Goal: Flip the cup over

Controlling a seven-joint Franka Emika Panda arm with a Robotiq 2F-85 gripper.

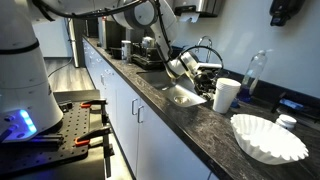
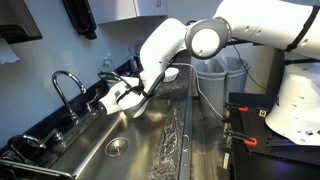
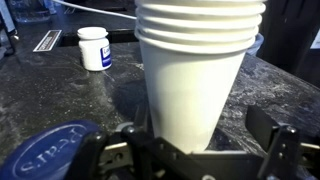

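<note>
The white tapered cup (image 1: 227, 93) stands upright on the dark counter just past the sink, wide end up. In the wrist view the cup (image 3: 190, 70) fills the middle and shows several stacked rims at its top. My gripper (image 3: 190, 150) is open, with a jaw on each side of the cup's narrow lower part. The right jaw stands clearly apart from the cup wall. In both exterior views the gripper (image 1: 186, 68) (image 2: 108, 100) reaches over the sink towards the cup. I cannot make out the cup in the exterior view that looks along the sink.
A steel sink (image 2: 120, 140) with a curved faucet (image 2: 65, 85) lies under the arm. A tall clear bottle (image 1: 255, 70) stands behind the cup. A wide white fluted coffee filter (image 1: 268, 137), a small white jar (image 3: 95, 47) and a blue lid (image 3: 55, 150) lie nearby.
</note>
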